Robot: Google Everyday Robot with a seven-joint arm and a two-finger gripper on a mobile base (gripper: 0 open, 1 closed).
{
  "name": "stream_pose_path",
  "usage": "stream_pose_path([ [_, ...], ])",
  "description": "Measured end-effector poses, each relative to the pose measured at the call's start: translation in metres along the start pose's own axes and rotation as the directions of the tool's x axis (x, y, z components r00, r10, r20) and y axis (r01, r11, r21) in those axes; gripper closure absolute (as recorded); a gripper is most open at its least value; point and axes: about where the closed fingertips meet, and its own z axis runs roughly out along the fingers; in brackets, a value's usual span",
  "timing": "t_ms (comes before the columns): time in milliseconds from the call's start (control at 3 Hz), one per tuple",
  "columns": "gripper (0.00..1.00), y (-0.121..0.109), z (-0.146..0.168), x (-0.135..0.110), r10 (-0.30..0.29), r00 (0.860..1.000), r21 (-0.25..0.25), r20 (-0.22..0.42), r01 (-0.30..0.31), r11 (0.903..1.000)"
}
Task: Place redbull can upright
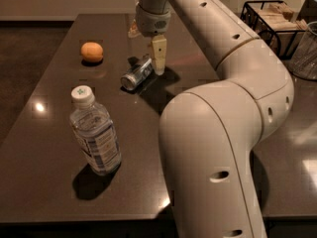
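Observation:
The redbull can point(137, 74) lies on its side on the dark table point(54, 148), its shiny silver end facing front left. My gripper point(150, 56) hangs from the wrist just above and to the right of the can's far end. It is open and holds nothing. One tan finger point(159, 54) points down beside the can, and the other shows partly behind the wrist.
A clear water bottle point(94, 133) with a white cap stands at the front left. An orange point(92, 51) sits at the back left. A black wire basket point(270, 19) stands at the back right. My own arm fills the right half of the view.

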Motion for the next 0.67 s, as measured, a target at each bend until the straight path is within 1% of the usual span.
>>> stream_pose_path([
  [333,0.00,0.0006,0.0067,-0.0053,-0.082,0.996,-0.025,-0.016,0.082,0.9963],
  [667,0.00,0.0056,0.0102,-0.0048,-0.169,0.985,-0.055,-0.038,0.167,0.9845],
])
